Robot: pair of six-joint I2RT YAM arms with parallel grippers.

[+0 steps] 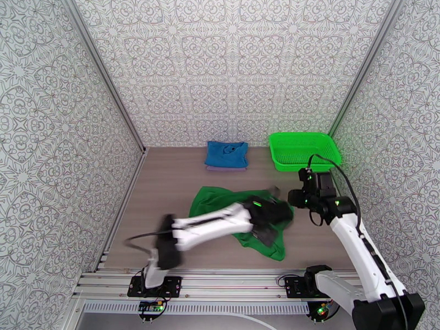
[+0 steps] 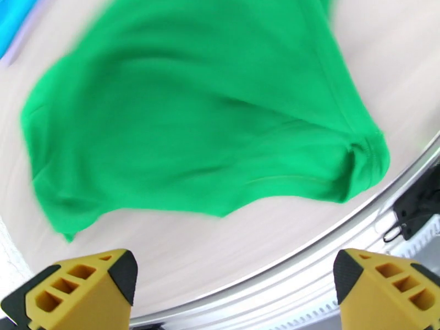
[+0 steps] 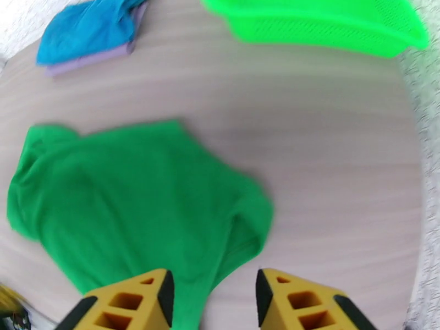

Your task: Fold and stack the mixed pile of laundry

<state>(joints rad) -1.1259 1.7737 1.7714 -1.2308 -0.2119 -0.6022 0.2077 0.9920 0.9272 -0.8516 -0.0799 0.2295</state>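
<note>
Patterned wall panels close in a pale wood-grain table [image 1: 170, 182] on three sides. At its far edge we see the bright blue garment [image 1: 226, 153] folded into a neat rectangle and lying on top of the lavender-grey garment [image 1: 225, 169], of which a thin strip shows along the near side. Just to the right of that stack, in the far right corner, stands a bright green mesh basket [image 1: 305, 167].

We find the dark green garment [image 1: 212, 202] spread loosely and unfolded in the middle of the table, well apart from the stack, with wrinkles across it and a hemmed corner bunched up toward the near rail. The left arm [image 1: 214, 224] reaches across it from the near left, blurred in the top view, and covers much of the cloth. The left fingers [image 2: 77, 287] are spread wide above the garment's near edge and grasp nothing.

The right arm [image 1: 357, 237] stands at the garment's right side. The right fingers [image 3: 132, 303] are parted by a narrower gap and hang above the right edge of the green cloth, with nothing clamped between them.
</note>
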